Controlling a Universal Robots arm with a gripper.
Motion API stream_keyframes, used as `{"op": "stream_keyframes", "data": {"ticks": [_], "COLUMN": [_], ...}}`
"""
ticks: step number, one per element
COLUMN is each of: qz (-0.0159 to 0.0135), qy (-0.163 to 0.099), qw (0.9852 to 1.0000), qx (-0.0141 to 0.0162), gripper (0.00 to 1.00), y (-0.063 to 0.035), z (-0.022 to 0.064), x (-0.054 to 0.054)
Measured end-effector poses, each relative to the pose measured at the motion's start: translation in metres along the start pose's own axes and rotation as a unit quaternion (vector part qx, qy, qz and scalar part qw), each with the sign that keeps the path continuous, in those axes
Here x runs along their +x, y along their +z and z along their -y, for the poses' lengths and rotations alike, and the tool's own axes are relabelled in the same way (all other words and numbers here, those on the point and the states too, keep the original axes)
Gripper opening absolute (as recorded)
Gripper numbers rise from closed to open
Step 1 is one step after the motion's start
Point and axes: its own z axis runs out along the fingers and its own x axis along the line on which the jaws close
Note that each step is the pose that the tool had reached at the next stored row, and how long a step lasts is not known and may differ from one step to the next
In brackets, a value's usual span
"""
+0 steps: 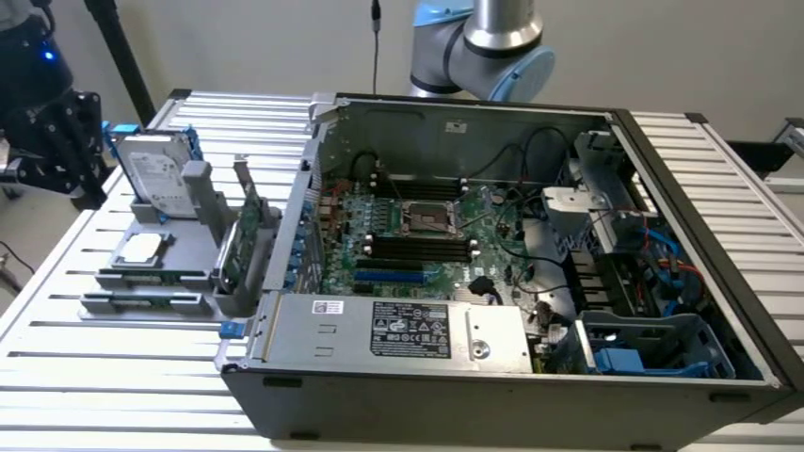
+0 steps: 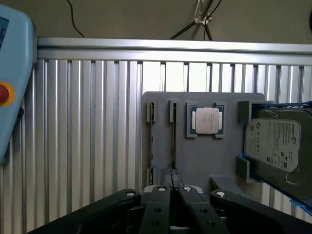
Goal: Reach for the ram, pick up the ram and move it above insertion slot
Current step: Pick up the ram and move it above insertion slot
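Observation:
Two ram sticks stand on edge in the grey holder (image 2: 204,161); the nearer one (image 2: 173,141) is a thin green strip, and the other (image 2: 152,141) runs parallel beside it. In the exterior view the ram sticks (image 1: 151,277) lie at the holder's front. My gripper (image 2: 171,176) hovers above the holder with its fingers pressed together and nothing between them, roughly in line with the nearer stick. It appears as a black body (image 1: 86,193) at the exterior view's left. The motherboard's dark memory slots (image 1: 415,249) lie inside the open computer case.
The holder also carries a processor chip (image 2: 205,120), a grey hard drive (image 2: 275,144) and a tall green expansion card (image 1: 239,247). The case (image 1: 503,395) stands on a slatted aluminium table (image 1: 113,377). A light blue pendant with a red button (image 2: 5,93) lies on the table.

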Motion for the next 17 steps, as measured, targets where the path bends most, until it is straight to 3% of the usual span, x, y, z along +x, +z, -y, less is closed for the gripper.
{"op": "stream_keyframes", "data": {"ticks": [1, 4, 6, 17], "qz": [0.0000, 0.0000, 0.0000, -0.0001], "qy": [0.000, 0.000, 0.000, -0.003], "qw": [1.0000, 1.0000, 1.0000, 1.0000], "qx": [0.0000, 0.0005, 0.0009, 0.0010], "gripper": [0.24, 0.30, 0.42, 0.42], "y": [0.0000, 0.0008, 0.0039, 0.0238], "z": [0.0000, 0.0000, 0.0002, 0.0008], "x": [0.000, 0.000, 0.001, 0.017]}}
